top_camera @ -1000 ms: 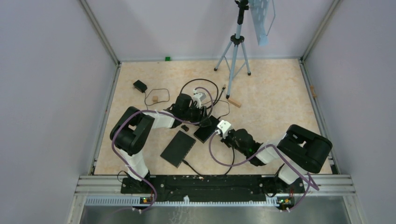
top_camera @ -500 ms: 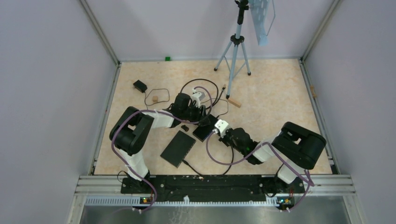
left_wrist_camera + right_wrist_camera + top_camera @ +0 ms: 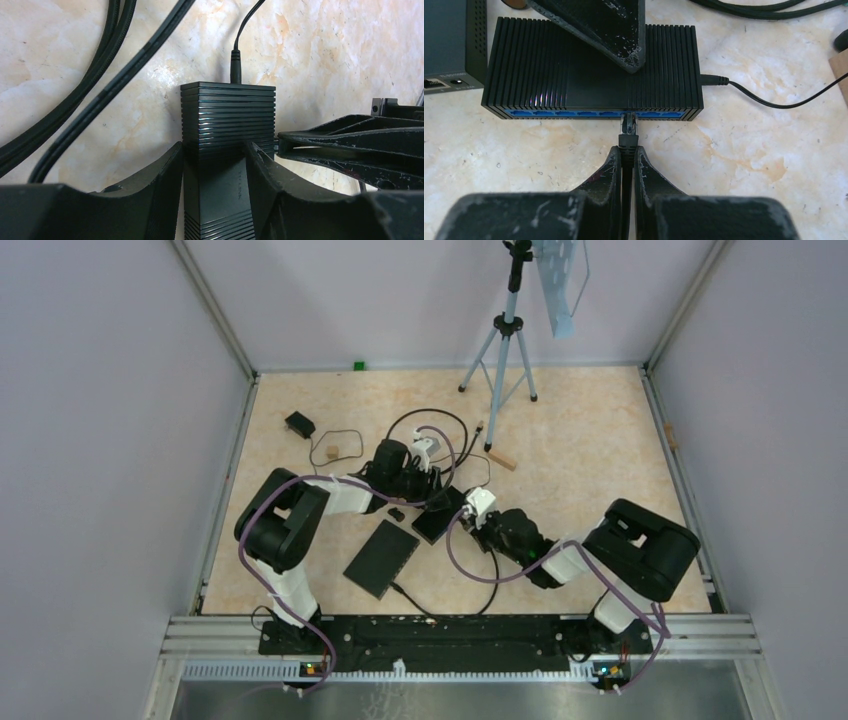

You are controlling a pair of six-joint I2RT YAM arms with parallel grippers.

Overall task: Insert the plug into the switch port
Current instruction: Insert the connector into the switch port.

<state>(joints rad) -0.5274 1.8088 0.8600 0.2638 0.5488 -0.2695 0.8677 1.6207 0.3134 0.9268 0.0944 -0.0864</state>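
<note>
The switch (image 3: pixel 549 75) is a black ribbed box with a blue row of ports (image 3: pixel 574 113) on its near face. My left gripper (image 3: pixel 214 150) is shut on the switch (image 3: pixel 227 115) across its width. One of the left gripper's fingers (image 3: pixel 609 30) lies over the top of the switch. My right gripper (image 3: pixel 627 152) is shut on the black boot of the plug (image 3: pixel 628 131). The plug's clear tip is at the mouth of a port right of the row's middle. How deep it sits I cannot tell. From above, both grippers meet at the switch (image 3: pixel 437 520).
A power lead (image 3: pixel 714 80) enters the switch's right end. A second dark box (image 3: pixel 449 40) sits just left of it, nearer the bases. Looped black cables (image 3: pixel 430 425), a tripod (image 3: pixel 503 350) and wooden blocks (image 3: pixel 502 460) are behind.
My right gripper has moved a little away from the bases with the plug, closing on the switch's port face. The left arm and the switch have hardly moved.
</note>
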